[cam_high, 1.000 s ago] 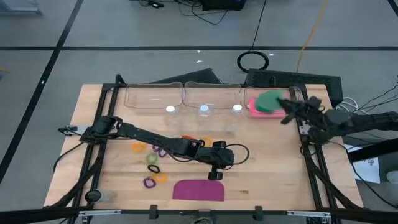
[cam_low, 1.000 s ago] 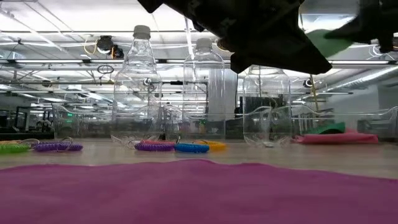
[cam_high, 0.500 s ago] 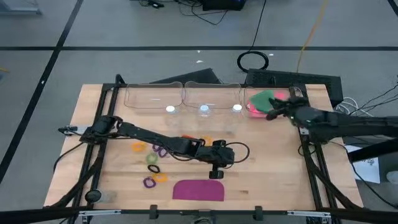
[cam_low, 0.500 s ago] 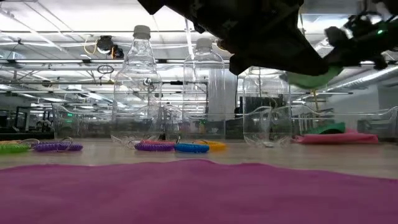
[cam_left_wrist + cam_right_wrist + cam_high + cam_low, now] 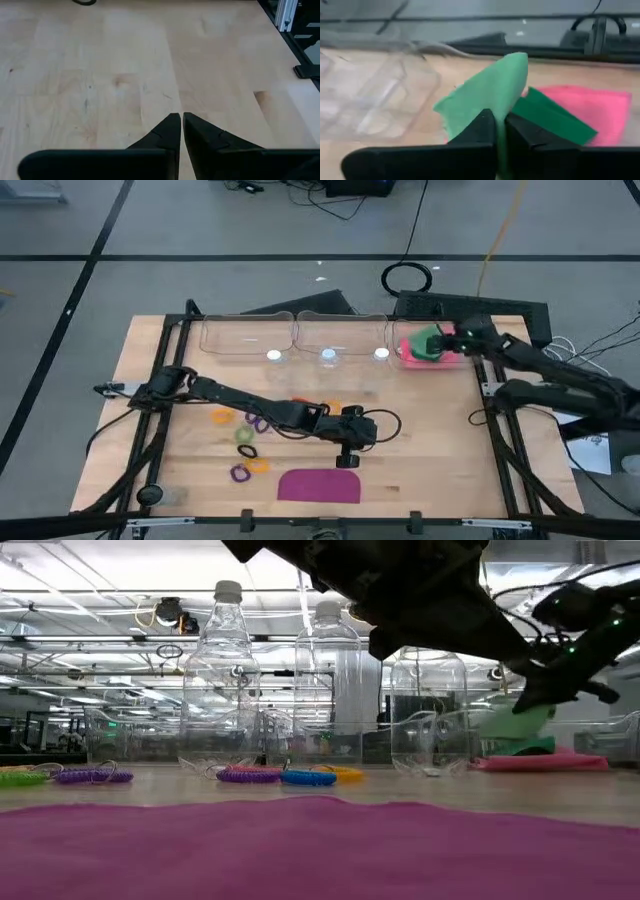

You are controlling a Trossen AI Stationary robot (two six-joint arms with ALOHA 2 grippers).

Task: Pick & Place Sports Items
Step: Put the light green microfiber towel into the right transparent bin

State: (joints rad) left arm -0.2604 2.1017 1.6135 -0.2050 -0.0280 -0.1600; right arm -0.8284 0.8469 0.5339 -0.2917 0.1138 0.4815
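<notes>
Fingers of my right gripper [image 5: 500, 131] pinch the light green piece [image 5: 490, 97], hanging it over the pink rectangle [image 5: 445, 358] and dark green piece [image 5: 552, 120] in the clear bin at 2 o'clock on the table [image 5: 440, 440]. My left gripper [image 5: 181, 125] waits clenched and empty at centre, the purple piece [image 5: 319, 485] at 6 o'clock. Best practice, I judge: lower until the cloth rests on the stack, then let go.
</notes>
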